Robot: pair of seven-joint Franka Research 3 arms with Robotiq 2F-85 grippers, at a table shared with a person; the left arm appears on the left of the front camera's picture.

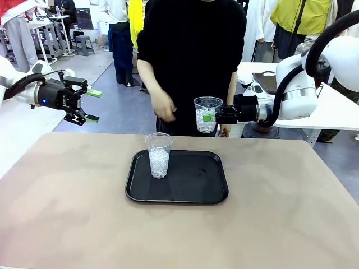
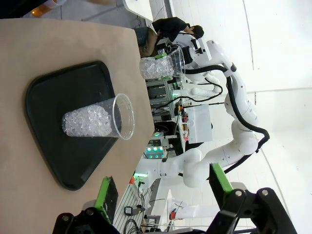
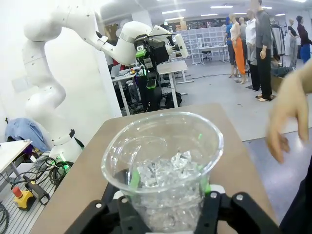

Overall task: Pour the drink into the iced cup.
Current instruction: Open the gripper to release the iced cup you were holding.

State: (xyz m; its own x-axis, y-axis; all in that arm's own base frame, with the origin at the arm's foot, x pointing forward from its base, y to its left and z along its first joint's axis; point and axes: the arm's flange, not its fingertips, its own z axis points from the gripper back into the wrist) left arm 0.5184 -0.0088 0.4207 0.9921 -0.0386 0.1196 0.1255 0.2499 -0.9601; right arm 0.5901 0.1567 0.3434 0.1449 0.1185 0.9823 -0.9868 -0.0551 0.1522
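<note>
A clear plastic iced cup (image 1: 207,114), well over half full of ice, hangs in the air beyond the table's far edge, with my right gripper (image 1: 210,116) shut on its side. In the right wrist view this cup (image 3: 163,165) stands upright between the green pads (image 3: 134,178). A second iced cup (image 1: 159,155) stands upright on the left part of a black tray (image 1: 196,179). Well above the table's left side, my left gripper (image 1: 93,106) is open and holds nothing. Its view shows the tray cup (image 2: 95,119) and the held cup (image 2: 161,66). The orange drink is partly in view at its top left corner.
A person in black stands at the far side, one hand (image 1: 164,109) hanging just left of the held cup. The brown table (image 1: 280,213) is bare around the tray. Other tables and people stand farther back.
</note>
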